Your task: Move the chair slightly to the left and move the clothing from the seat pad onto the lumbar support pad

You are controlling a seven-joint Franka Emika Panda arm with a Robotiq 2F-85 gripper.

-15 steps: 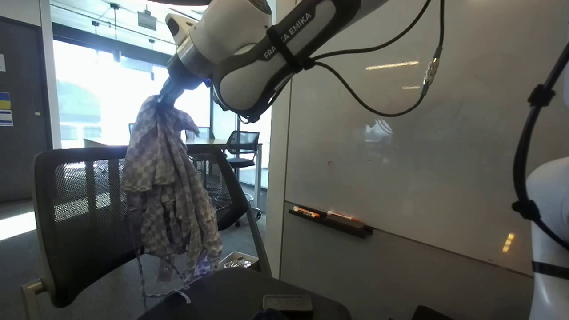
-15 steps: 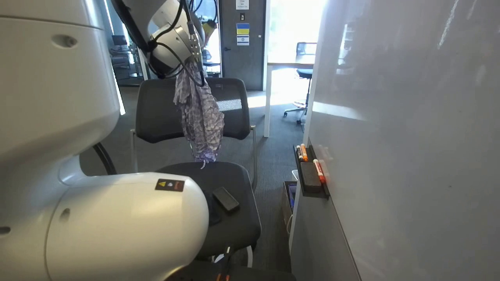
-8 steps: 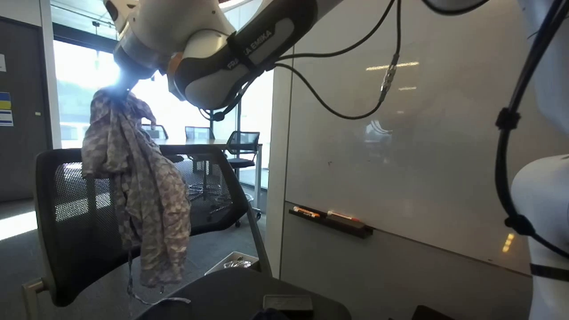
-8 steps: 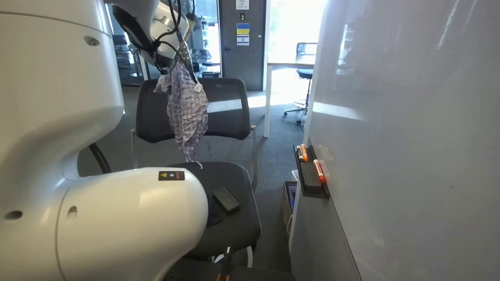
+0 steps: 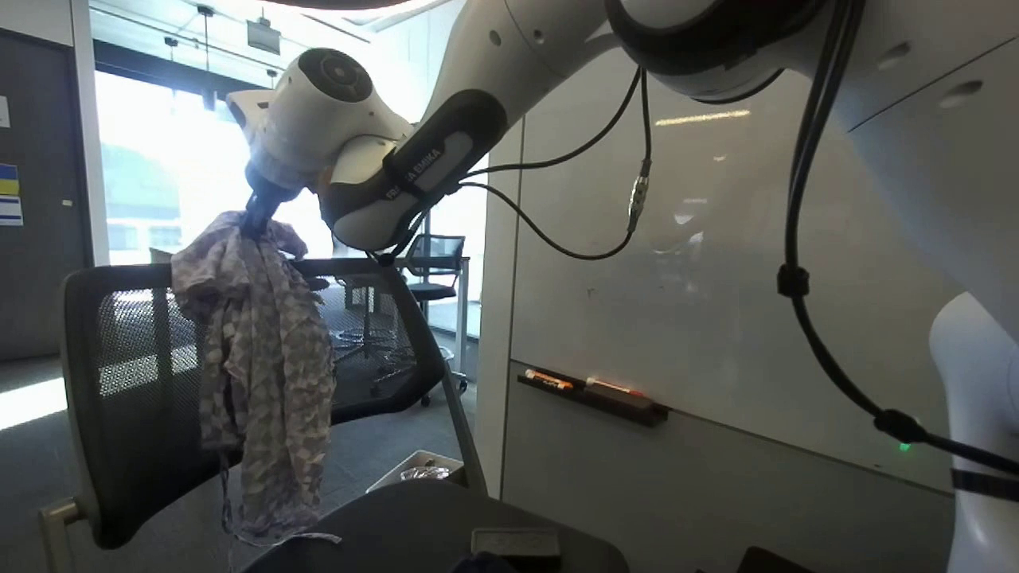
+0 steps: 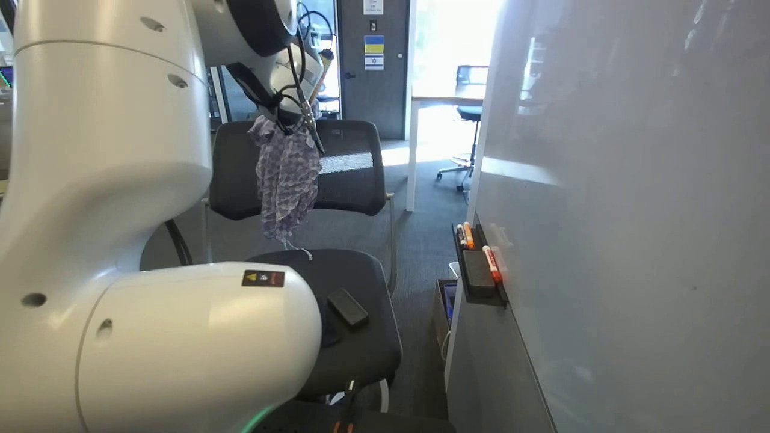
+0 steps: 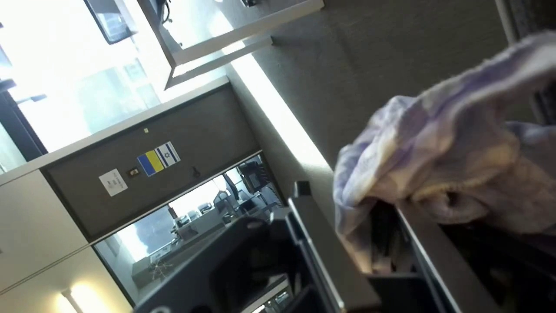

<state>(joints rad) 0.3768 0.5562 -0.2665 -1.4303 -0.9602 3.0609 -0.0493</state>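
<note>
- In an exterior view, the pincer point(image 5: 255, 227) points down into the bunched top of the clothing point(image 5: 271, 374), just above the top edge of the backrest point(image 5: 147, 410). The clothing hangs in front of the mesh, its string point(image 5: 318, 538) trailing to what looks like the back edge of the seat point(image 5: 434, 521). The step in hand appears to be the second part of the task: laying the clothing on the backrest.
- In an exterior view, the clothing point(image 6: 287, 180) covers a strip of the backrest, its hem ending just above the seat's back edge as pictured. A dark block point(image 6: 348, 307) lies on the seat, apart from the clothing. Whether the chair point(image 6: 361, 264) stands where the task wants it, I cannot tell.
- In the wrist view, the pincer's jaws stand apart. The clothing lies over one finger point(image 7: 445, 256), while a gap shows between it and the tip of the other finger point(image 7: 332, 252), so nothing looks firmly pinched. I judge this to be the letting-go. The next move should call for drawing the pincer gently out of the folds, without dragging them along; with so much cloth hanging in front, it could slide down onto the seat.
</note>
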